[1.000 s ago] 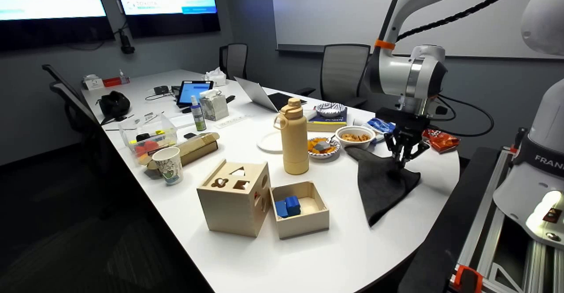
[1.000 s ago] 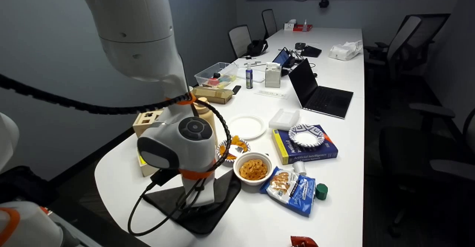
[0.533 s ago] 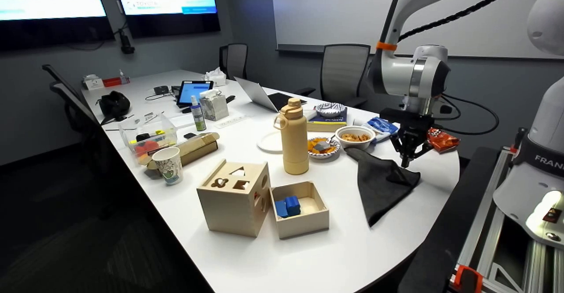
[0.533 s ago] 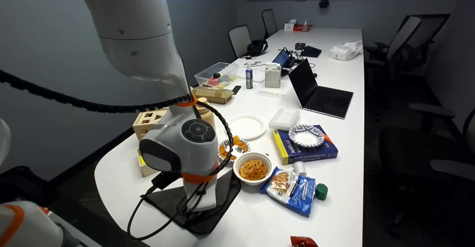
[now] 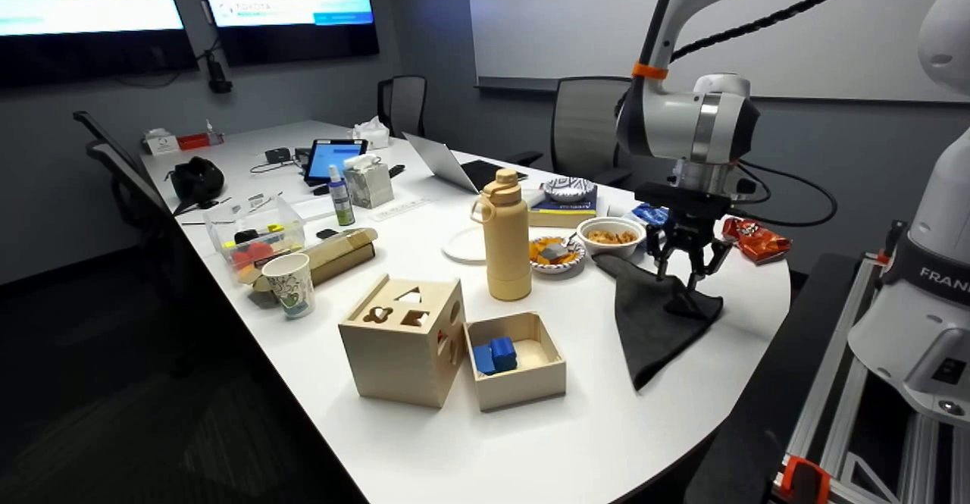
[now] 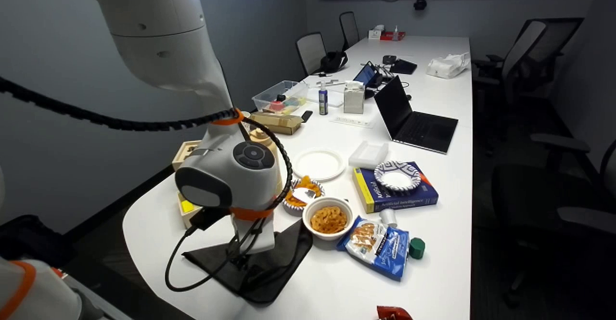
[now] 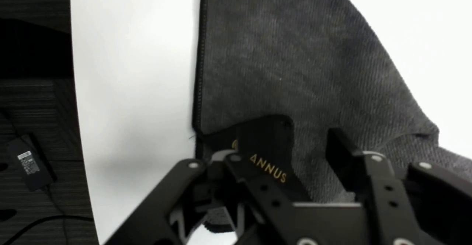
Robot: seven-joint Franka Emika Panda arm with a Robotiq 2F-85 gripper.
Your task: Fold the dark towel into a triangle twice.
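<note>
The gripper (image 5: pixel 676 282) had just parted its fingers (image 7: pixel 343 154): half a second earlier they stood together near the towel's edge, and now they were spread apart with no cloth pinched between them. It had also shifted a little inward from the rounded end of the tabletop (image 5: pixel 576 443); in the wrist view one finger came in over a black patch (image 7: pixel 265 136) with gold letters, and the other reached over ribbed cloth. Whether the tips touched the fabric could not be told. The dark towel (image 5: pixel 655 330) itself had hardly moved. It lay at that rounded end, with its hem (image 7: pixel 200 64) running alongside the edge, one pointed corner aimed toward the near edge in an exterior view, and its far corner just beside the bowl of snacks (image 5: pixel 606 247). The outline was roughly a triangle, with a small flap (image 5: pixel 684 307) under the fingers. That suggested a first fold was in place and the second unfinished, though the layers were too dark to count. With nothing held, the next move probably called for closing on the flap and drawing it across. A deep pinch could have caught the lower layer too and pulled the triangle out of shape.
</note>
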